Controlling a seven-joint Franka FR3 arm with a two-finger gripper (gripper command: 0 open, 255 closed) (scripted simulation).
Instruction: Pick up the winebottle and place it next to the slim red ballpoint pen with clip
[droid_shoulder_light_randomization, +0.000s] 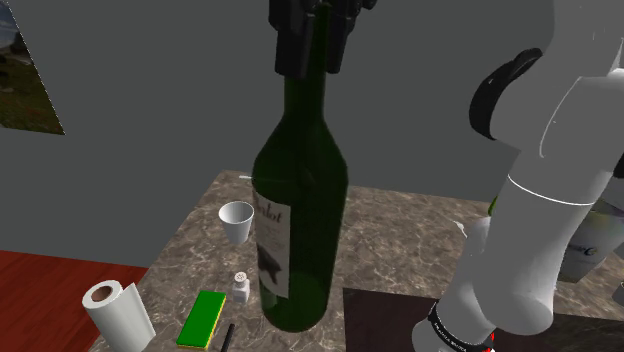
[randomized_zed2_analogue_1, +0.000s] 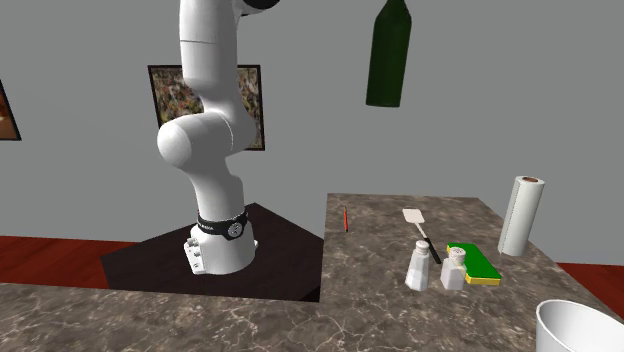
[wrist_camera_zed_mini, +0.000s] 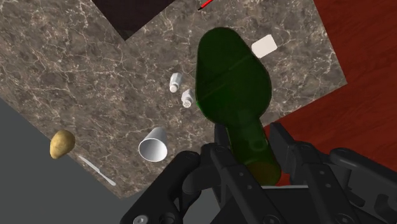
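Because the end effector (droid_shoulder_light_randomization: 312, 45) grips the wine bottle (droid_shoulder_light_randomization: 300, 220) only at the top of its neck, the chief risk I see in the shoulder view is the heavy body swinging or sliding down through the black fingers during travel. The fingers are closed against the glass there, and the bottle hangs clear above the marbled surface (droid_shoulder_light_randomization: 400, 240) with a white cup (droid_shoulder_light_randomization: 237, 220), a small shaker (droid_shoulder_light_randomization: 240, 287), a green sponge (droid_shoulder_light_randomization: 202, 318) and a paper towel roll (droid_shoulder_light_randomization: 115, 312) below and beyond it. In the second exterior view the bottle (randomized_zed2_analogue_1: 389, 55) hangs high in the air, well above the surface and well apart from the red pen (randomized_zed2_analogue_1: 345, 219), which lies near the stand-side edge. A white spatula (randomized_zed2_analogue_1: 418, 222) and two shakers (randomized_zed2_analogue_1: 420, 265) sit not far from the pen, so a hasty or off-line descent could topple them. A base set on the pen itself would tip the bottle or send the pen rolling. In the wrist view the end effector (wrist_camera_zed_mini: 253, 149) clasps the neck between its fingers, and the body widens away towards the surface, with the pen (wrist_camera_zed_mini: 205, 4) far beyond it. The bottle is dark green glass, glossy and see-through at the neck, broad-shouldered, with a white label bearing dark print on its side.
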